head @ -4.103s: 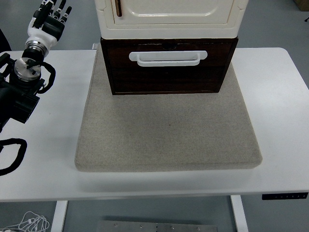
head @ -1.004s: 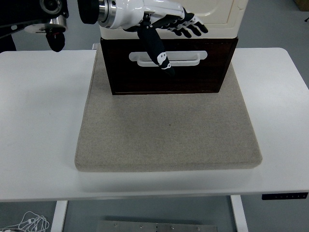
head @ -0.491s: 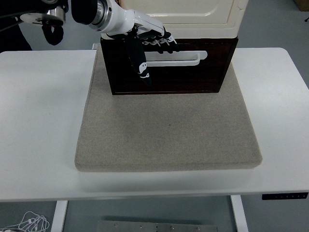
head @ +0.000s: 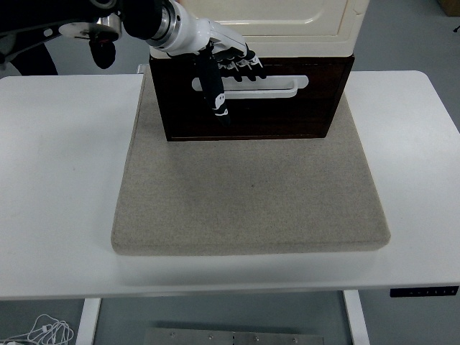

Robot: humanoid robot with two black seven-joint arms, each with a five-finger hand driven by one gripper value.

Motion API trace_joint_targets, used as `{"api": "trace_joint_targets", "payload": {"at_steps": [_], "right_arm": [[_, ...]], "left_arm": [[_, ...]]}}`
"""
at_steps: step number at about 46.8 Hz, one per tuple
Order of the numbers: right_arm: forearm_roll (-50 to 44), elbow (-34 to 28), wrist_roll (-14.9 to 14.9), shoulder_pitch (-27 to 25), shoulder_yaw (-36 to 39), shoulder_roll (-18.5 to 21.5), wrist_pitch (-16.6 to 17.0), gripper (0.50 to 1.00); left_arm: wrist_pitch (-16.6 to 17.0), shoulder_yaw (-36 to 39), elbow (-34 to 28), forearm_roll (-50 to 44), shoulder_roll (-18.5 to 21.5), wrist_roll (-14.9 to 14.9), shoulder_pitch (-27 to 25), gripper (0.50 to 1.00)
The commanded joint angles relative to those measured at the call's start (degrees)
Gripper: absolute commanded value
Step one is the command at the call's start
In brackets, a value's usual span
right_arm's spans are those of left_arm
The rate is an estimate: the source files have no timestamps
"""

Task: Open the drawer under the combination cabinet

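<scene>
The dark drawer (head: 251, 100) sits closed under the cream cabinet (head: 251, 25), on a grey mat (head: 248, 194) at the tabletop's (head: 65, 180) far edge. The left robot hand (head: 226, 68) reaches across its front, fingers open just above the white handle (head: 277, 85), thumb hanging down over the drawer face.

1. You will find no text, label, brand, number or sign that can be read anywhere in the head view.
2. The small marks on the control panel (head: 424, 291) at the table's front edge are too tiny for you to read.
</scene>
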Motion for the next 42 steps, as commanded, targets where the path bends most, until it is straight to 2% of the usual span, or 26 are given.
{"api": "trace_joint_targets", "payload": {"at_steps": [1,42], "right_arm": [[0.0,0.0,0.0,-0.01,0.0,0.0,0.01,0.926],[0.0,0.0,0.0,-0.01,0.0,0.0,0.01,0.926]], "left_arm": [[0.13,0.05,0.71,-0.02,-0.69,0.0,0.44,1.0],[0.4,-0.13,5.99,-0.11,-3.15,0.0,3.34,1.0]]}}
